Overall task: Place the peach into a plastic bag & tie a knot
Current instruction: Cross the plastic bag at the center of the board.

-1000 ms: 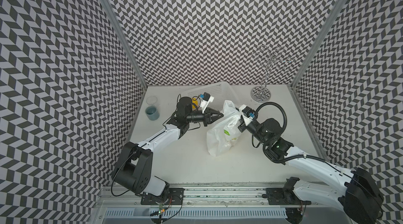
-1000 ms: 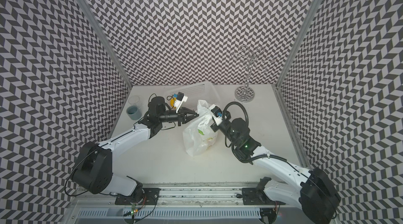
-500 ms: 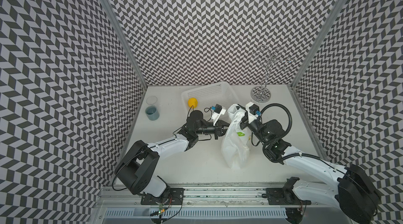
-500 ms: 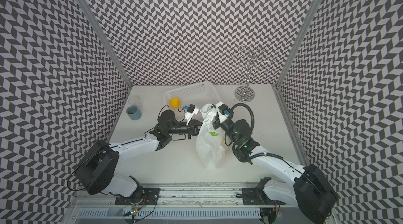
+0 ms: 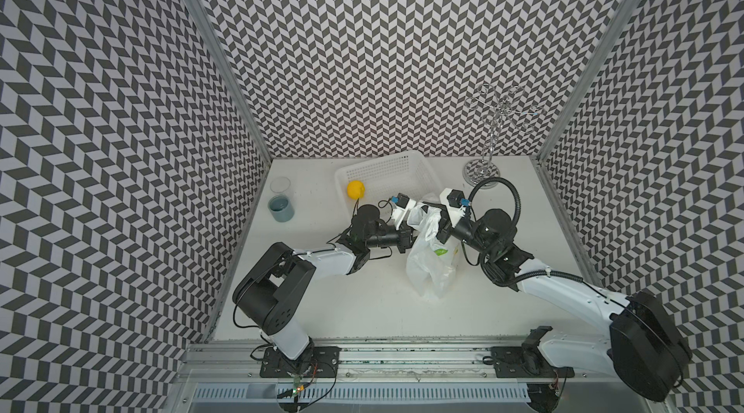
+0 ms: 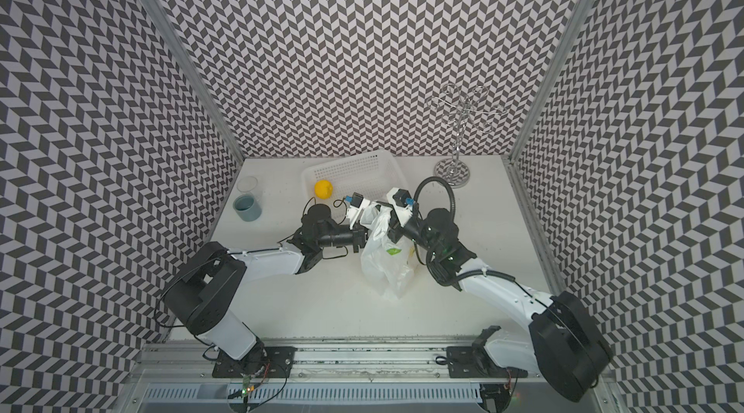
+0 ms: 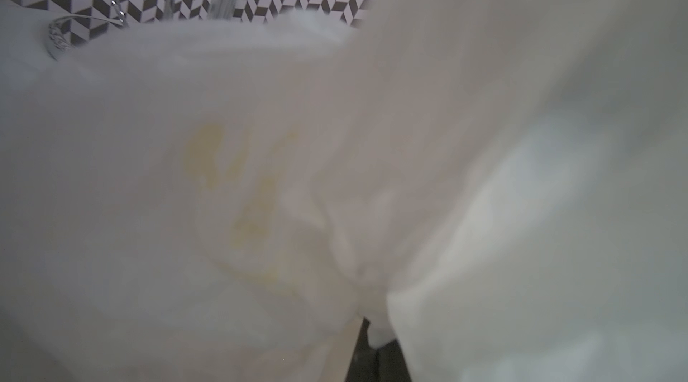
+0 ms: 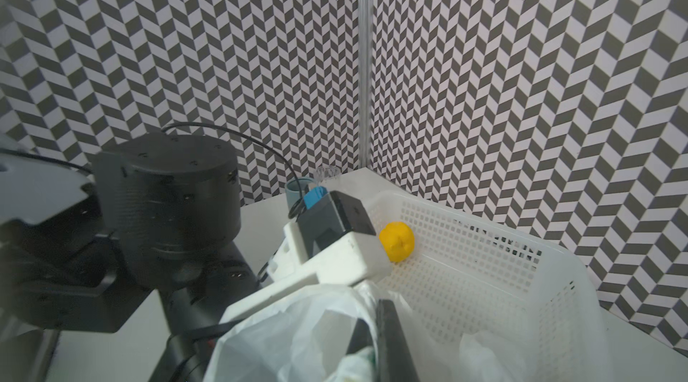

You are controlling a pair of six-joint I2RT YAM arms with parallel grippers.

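The plastic bag (image 5: pixel 430 270) (image 6: pixel 387 268), white with a green and yellow print, hangs stretched from its top down to the table in both top views. My left gripper (image 5: pixel 414 234) (image 6: pixel 367 236) is shut on the bag's upper left side. My right gripper (image 5: pixel 439 226) (image 6: pixel 392 226) is shut on the upper right side. Bag film (image 7: pixel 260 175) fills the left wrist view, pinched between the dark fingers (image 7: pixel 387 361). In the right wrist view the fingers (image 8: pixel 391 331) clamp a fold of bag (image 8: pixel 290 331). The peach is hidden.
A white perforated basket (image 5: pixel 420 160) (image 8: pixel 540 287) stands behind the grippers with a yellow fruit (image 5: pixel 356 189) (image 8: pixel 397 241) in it. A blue cup (image 5: pixel 281 209) and a clear glass (image 5: pixel 280 184) stand at the back left. A metal stand (image 5: pixel 482 171) is at the back right.
The left gripper has moved down and a little to the right. The bag now hangs longer and narrower. The yellow fruit, earlier behind the left arm, now shows.
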